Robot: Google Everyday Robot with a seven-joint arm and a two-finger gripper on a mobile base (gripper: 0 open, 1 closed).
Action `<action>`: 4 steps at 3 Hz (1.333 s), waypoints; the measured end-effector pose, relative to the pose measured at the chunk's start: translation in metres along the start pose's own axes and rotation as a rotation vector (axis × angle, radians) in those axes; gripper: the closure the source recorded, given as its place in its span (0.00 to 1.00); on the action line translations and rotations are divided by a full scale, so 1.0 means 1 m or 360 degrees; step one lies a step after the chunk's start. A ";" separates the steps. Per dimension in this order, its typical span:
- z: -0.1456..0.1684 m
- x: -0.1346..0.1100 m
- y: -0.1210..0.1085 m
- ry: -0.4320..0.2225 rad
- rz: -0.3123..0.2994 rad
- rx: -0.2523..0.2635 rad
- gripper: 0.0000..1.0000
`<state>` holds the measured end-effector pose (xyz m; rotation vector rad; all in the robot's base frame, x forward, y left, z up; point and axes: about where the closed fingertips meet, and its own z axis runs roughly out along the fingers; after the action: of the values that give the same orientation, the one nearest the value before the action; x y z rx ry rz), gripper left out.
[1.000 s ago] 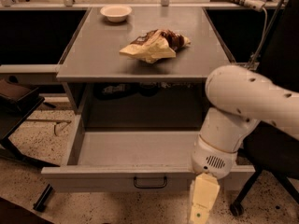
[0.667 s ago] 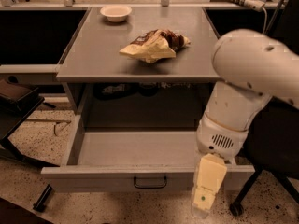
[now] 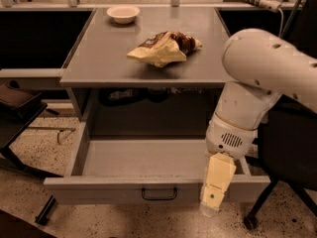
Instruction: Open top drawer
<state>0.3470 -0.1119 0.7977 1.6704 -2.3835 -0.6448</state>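
Camera view: my gripper (image 3: 214,196) hangs by the pulled-out top drawer (image 3: 99,190), handle (image 3: 159,194) left of it; I cannot tell its grip.

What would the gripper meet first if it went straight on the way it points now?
Most likely the speckled floor just in front of the open top drawer. The gripper hangs pointing down across the right end of the drawer's front panel; depth is unclear, so it might graze that panel first.

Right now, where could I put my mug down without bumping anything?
The top drawer is bare inside, save its front right corner, where the gripper hangs. The tabletop is free left of the snack bag, in front of the bowl; its middle is crowded.
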 end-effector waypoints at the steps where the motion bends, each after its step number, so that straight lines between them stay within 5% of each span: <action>1: 0.040 -0.010 -0.025 -0.0053 -0.0072 -0.0123 0.00; 2: 0.084 -0.030 -0.047 -0.0099 -0.0171 -0.0250 0.00; 3: 0.109 -0.026 -0.039 -0.0118 -0.0187 -0.0350 0.00; 4: 0.108 -0.026 -0.038 -0.0118 -0.0186 -0.0351 0.00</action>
<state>0.3496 -0.0714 0.6878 1.7263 -2.1799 -0.9664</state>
